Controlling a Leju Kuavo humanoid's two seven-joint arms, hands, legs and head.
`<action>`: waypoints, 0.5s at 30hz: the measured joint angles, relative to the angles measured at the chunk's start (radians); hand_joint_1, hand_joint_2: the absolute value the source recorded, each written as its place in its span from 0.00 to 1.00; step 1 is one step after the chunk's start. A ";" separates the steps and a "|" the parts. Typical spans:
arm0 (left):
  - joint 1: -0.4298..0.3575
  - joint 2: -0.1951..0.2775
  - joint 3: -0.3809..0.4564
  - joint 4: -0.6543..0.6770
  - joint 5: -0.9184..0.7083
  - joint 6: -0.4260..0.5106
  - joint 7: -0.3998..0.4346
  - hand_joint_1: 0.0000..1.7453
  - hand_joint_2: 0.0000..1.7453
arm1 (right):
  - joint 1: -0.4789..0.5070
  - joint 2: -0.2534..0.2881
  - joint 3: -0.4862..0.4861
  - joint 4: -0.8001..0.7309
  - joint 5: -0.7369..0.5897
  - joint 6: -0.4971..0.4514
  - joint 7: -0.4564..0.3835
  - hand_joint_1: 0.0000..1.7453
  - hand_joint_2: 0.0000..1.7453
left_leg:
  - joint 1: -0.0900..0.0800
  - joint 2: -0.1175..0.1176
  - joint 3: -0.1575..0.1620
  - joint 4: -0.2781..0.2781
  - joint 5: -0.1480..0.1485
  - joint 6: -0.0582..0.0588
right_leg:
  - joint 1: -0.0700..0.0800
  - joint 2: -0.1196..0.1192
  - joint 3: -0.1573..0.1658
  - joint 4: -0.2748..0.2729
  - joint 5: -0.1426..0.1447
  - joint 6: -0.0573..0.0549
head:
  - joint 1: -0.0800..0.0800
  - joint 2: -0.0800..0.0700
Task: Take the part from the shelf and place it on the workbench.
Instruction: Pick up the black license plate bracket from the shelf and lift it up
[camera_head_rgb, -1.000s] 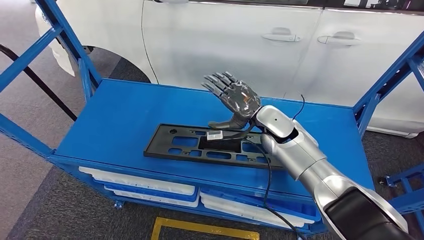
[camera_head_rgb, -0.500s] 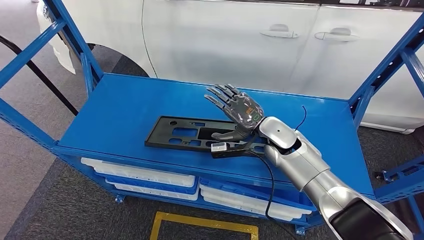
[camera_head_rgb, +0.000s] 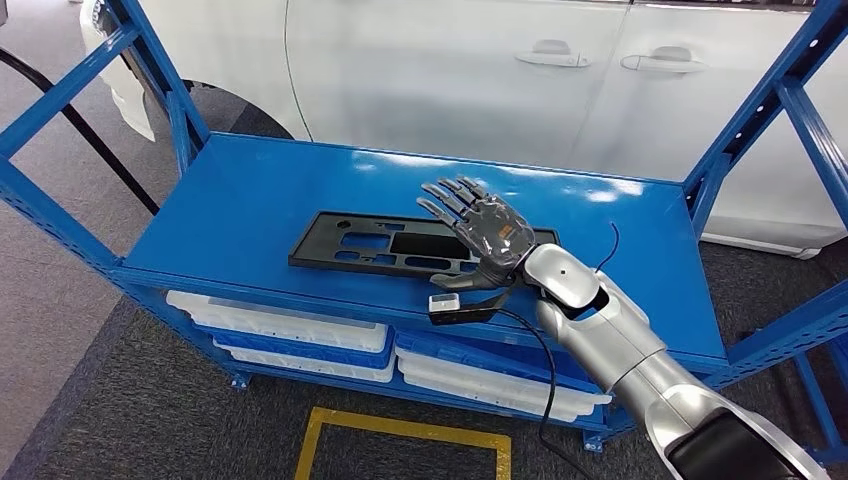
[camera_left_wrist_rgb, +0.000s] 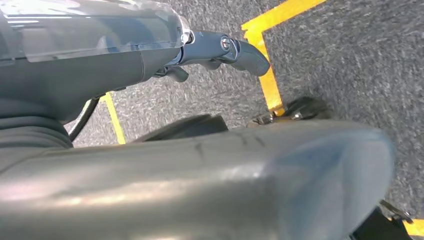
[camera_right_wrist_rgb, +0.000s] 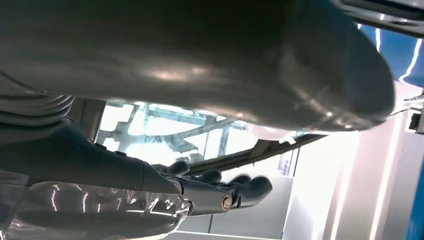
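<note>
Since a second ago the right hand (camera_head_rgb: 482, 240) has drawn back toward the near edge of the blue shelf (camera_head_rgb: 260, 200), and the whole view has shifted a little, so the camera moved too. Its fingers are spread apart and hold nothing, palm raised above the right end of the black part (camera_head_rgb: 370, 245). That flat, cut-out panel lies on the shelf top, near the front edge, not yet gripped. Holding the hand open over it looks like lining up for a grasp at the near rim. In its wrist view, the left hand (camera_left_wrist_rgb: 220, 50) hangs over the grey floor (camera_left_wrist_rgb: 350, 60), fingers open and holding nothing. A white car (camera_head_rgb: 450, 70) stands behind the shelf.
</note>
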 joint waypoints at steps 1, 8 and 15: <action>-0.001 0.000 0.000 0.000 -0.001 0.000 0.000 0.00 0.00 | 0.000 0.000 0.000 0.000 0.001 0.001 0.000 0.00 0.00 | -0.001 -0.001 -0.002 0.000 0.003 0.003 | -0.001 0.000 0.000 -0.001 0.003 0.003 | 0.000 0.000; 0.000 0.000 0.000 0.000 -0.001 0.000 0.001 0.00 0.00 | 0.001 0.000 0.000 0.000 0.002 0.002 0.000 0.00 0.00 | -0.001 -0.001 -0.004 0.000 0.004 0.004 | -0.001 0.000 0.000 -0.002 0.005 0.005 | 0.000 0.000; 0.002 -0.004 -0.008 0.000 -0.012 0.002 0.004 0.00 0.00 | -0.017 0.018 0.020 0.157 0.039 0.047 -0.020 0.00 1.00 | 0.000 0.003 -0.101 0.014 0.092 0.008 | 0.001 0.004 0.087 0.006 -0.095 0.008 | 0.000 0.000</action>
